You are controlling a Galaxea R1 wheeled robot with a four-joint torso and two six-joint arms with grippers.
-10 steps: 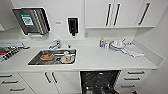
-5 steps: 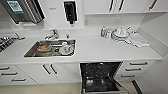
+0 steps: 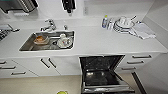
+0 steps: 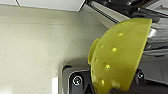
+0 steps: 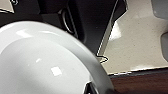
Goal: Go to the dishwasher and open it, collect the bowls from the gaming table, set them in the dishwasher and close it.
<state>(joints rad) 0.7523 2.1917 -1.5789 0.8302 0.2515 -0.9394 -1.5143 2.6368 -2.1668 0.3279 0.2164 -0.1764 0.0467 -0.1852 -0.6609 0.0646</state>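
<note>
Below the white table (image 3: 100, 40), the dishwasher (image 3: 103, 73) stands open, its door (image 3: 107, 88) folded down toward the floor (image 3: 37, 85) and its dark inside with wire racks on show. It sits between a white cupboard with two slanted bar handles (image 3: 48, 63) and a stack of white drawers (image 3: 137, 62). Near the dishwasher's door, at the bottom edge of the head view, a sliver of the lime-yellow bowl (image 3: 62, 92) peeks in.

Seen from the left wrist, that lime-yellow bowl (image 4: 120, 55) looms large and tilted on its side, dotted with small pale spots, with the dishwasher's metal edge behind it and pale speckled floor beside it. It sits right at the left gripper's dark hardware, but I cannot tell whether the fingers are clamped on it or apart.

From the right wrist, a glossy white bowl (image 5: 42, 62) curves across the near field, with dark robot parts behind it and the same speckled floor beyond. Whether the right fingers grip it I cannot tell.

On the table above the dishwasher lie a steel sink (image 3: 47, 41) holding an orange bowl (image 3: 40, 39) and some pale dishes (image 3: 65, 41), a tap (image 3: 50, 25) behind it, and farther along a small bottle (image 3: 105, 22), stacked plates (image 3: 123, 25) and a folded cloth (image 3: 142, 31).
</note>
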